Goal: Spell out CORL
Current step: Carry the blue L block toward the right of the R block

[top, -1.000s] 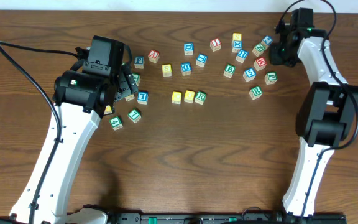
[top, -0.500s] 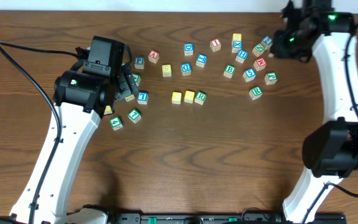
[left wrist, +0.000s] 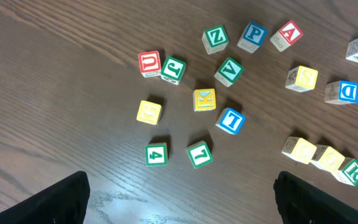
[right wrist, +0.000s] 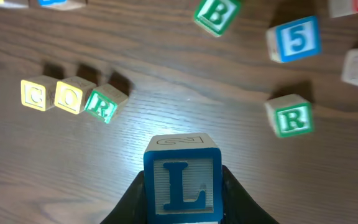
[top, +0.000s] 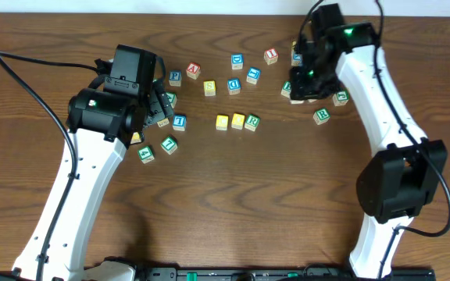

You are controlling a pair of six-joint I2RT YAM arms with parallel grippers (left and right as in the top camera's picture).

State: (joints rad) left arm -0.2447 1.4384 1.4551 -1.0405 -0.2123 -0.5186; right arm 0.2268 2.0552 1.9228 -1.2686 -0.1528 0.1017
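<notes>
Table (top: 209,203): dark brown wood, long visible grain, slight sheen under the wrist light.

Left arm (top: 76,187) and right arm (top: 381,101): white smooth shells, black boxy joints, black cables.

Left claw (left wrist: 182,202): stood wide, only two dark rounded fingertips at the lower corners of its wrist view, nothing between them. It hung over the left cluster of cubes.

Right claw (right wrist: 182,210): narrow, clamped on the L cube (right wrist: 182,180), one black finger on each side face. The cube had a white face with a blue border and a blue L, and a bare wood top with an outline engraved in it. Overhead, the wrist hid it.

Row at table centre: two yellow cubes (right wrist: 37,93) (right wrist: 72,95), square, pale wood sides, faint raised C and O on top. The green R cube (right wrist: 104,102) touched the second one and sat slightly rotated. The L cube was held up off the table in the right claw.

Loose cubes, same small wooden shape with coloured letters on white faces: a second green R (right wrist: 291,117), a blue 5 (right wrist: 296,38) and a green B (right wrist: 215,15) near the right claw; a red U (left wrist: 150,62) and a blue T (left wrist: 230,119) under the left claw.
</notes>
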